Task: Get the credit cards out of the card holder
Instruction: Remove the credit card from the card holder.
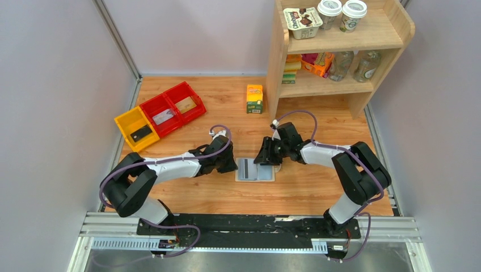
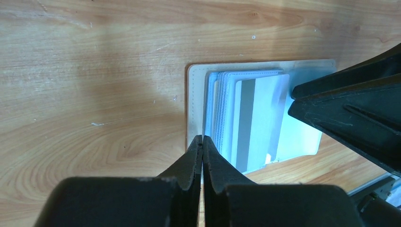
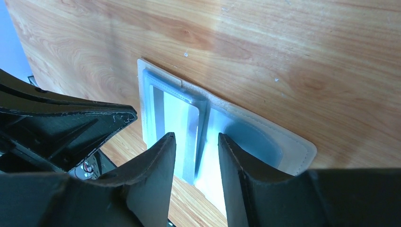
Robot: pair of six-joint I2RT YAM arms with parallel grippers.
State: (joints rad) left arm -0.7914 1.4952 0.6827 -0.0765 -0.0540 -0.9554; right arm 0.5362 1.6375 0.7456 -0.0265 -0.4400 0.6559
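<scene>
Beige-tan folding card holder (image 1: 264,174) is spread open mid-frame, grey striped credit cards (image 1: 248,169) pocketed in its left half. Left claw (image 2: 202,140), pressed together, is set beside them; right claw (image 3: 196,138), half spread, over the fold.

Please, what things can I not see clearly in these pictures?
- Left wrist view: the number of cards; they overlap, and only the top striped one shows.
- Top view: the right edge of the holder, under the right gripper.
- Left wrist view: whether the left gripper pinches the holder or only presses; its tips cover the contact.
</scene>
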